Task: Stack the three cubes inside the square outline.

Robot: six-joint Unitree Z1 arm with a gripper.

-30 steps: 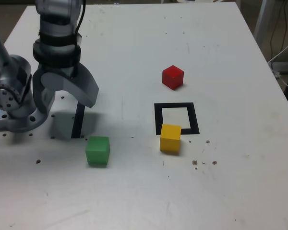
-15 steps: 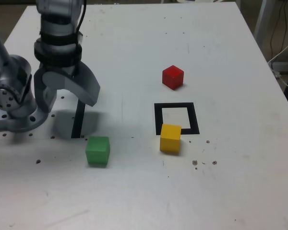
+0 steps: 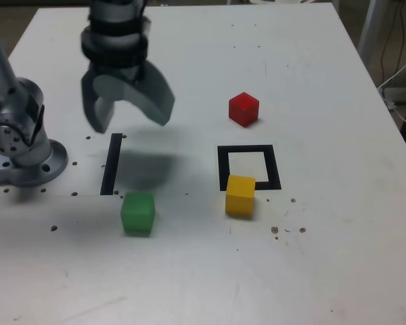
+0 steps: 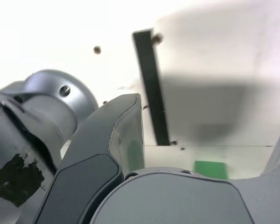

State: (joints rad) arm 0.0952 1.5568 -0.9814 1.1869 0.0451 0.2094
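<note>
Gripper (image 3: 133, 120) raised over table (image 3: 331, 223), jaws spread wide, nothing held. Exterior view, clock centred on square outline (image 3: 273, 167): red cube (image 3: 243, 110) at twelve, apart from the tape; yellow cube (image 3: 240, 196) at six, overlapping the near edge in view; green cube (image 3: 138, 213) toward eight, well apart; black stripe (image 3: 111, 164) at nine, beyond green.

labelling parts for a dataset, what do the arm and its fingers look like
The arm is metallic grey with rounded joints, a round bolted base, a thin black cable and a dark, scuffed patch. The fingers are broad, curved, smooth grey shells.
</note>
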